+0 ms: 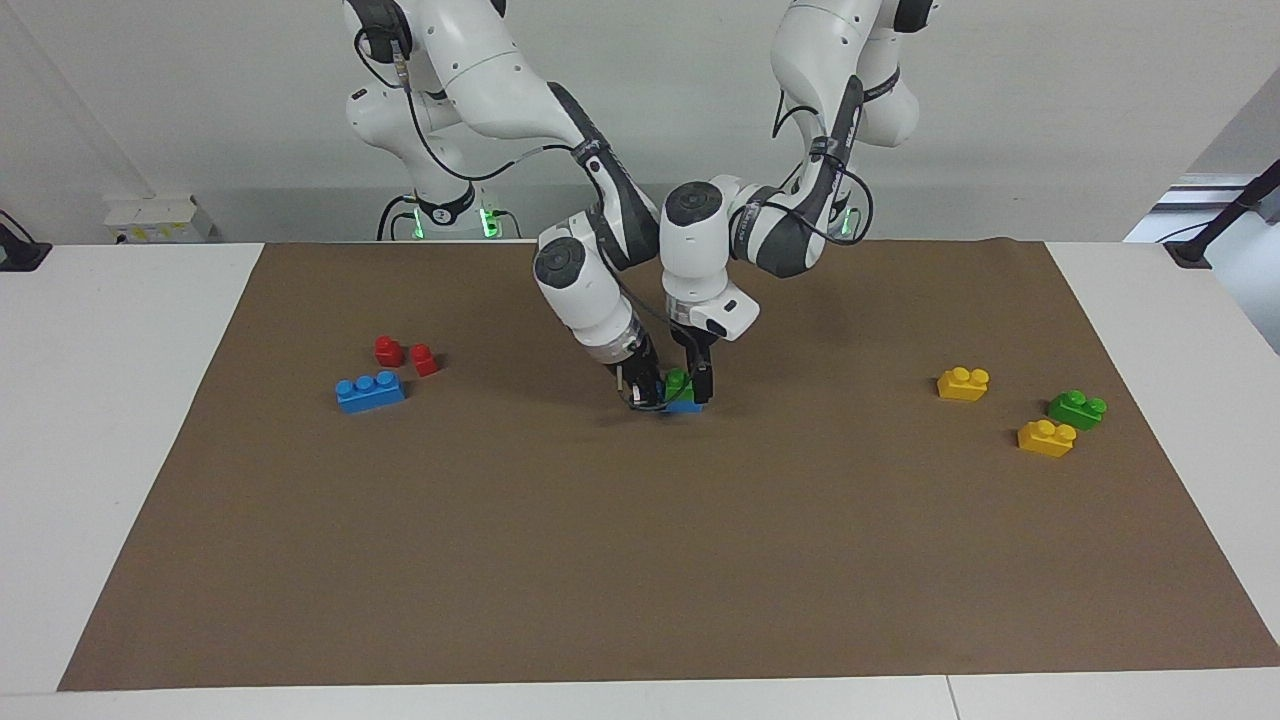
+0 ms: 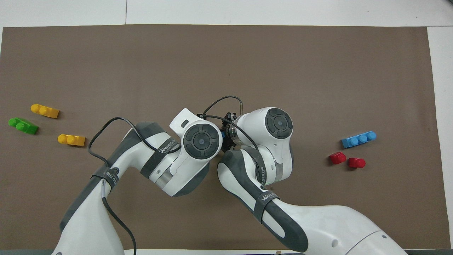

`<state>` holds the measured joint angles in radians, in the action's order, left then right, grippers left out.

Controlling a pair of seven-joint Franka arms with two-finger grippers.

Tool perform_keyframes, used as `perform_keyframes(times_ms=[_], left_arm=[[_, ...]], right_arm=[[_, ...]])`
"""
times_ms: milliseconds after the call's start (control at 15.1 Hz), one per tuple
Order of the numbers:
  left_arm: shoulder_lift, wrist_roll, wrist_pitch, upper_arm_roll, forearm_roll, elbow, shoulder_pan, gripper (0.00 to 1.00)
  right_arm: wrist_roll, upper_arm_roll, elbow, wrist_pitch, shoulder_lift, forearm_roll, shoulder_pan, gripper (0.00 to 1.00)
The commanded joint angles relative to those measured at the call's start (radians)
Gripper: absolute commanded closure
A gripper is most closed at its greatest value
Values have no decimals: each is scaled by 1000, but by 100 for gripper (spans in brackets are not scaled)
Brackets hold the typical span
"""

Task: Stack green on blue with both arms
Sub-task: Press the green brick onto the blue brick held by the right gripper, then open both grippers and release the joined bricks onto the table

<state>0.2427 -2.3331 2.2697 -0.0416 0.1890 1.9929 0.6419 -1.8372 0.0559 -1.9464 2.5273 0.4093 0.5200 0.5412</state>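
Two claws meet low over the middle of the brown mat [image 1: 640, 560] on the desk [image 1: 120, 420]. The left claw [image 1: 697, 385] points straight down with its fingers wide open by a green brick [image 1: 678, 382], not clamped on it. That green brick sits on top of a blue brick [image 1: 686, 405], of which only a corner shows under the fingers. The right claw [image 1: 640, 385] comes in tilted from the right arm's end and is down beside the same pair; whether its fingers are apart or together I cannot tell. From above both wrists cover the pair, and only a sliver of blue [image 2: 224, 134] shows between them.

The word "WANAGED" or something close to it is printed on the straps around both forearms; it is hard to read for sure.

Toward the right arm's end lie a second blue brick [image 1: 370, 391] and two red bricks [image 1: 405, 355], the reds just nearer to the robots than the blue and close to it. Toward the left arm's end lie a second green brick [image 1: 1077, 408] and two yellow bricks [image 1: 1003, 410], one touching or nearly touching the green, the other a little apart.

The red and blue group lies well inside the mat's edges, the green and yellow group close to the side edge. The half of the mat farther from the robots is open, and wide bare stretches separate the centre from each group.
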Motion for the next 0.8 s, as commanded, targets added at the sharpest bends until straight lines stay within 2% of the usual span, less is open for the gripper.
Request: perform_keyframes(times_ms=[0, 332, 730], left_arm=[[-51, 87, -55, 9, 15, 3, -39, 0], [-74, 380, -87, 9, 15, 0, -168, 0], [-76, 720, -88, 11, 15, -18, -335, 0]], right_arm=[[-20, 2, -20, 2, -4, -23, -17, 31], [-5, 1, 29, -88, -6, -26, -72, 26], [194, 1, 61, -278, -66, -34, -260, 23]])
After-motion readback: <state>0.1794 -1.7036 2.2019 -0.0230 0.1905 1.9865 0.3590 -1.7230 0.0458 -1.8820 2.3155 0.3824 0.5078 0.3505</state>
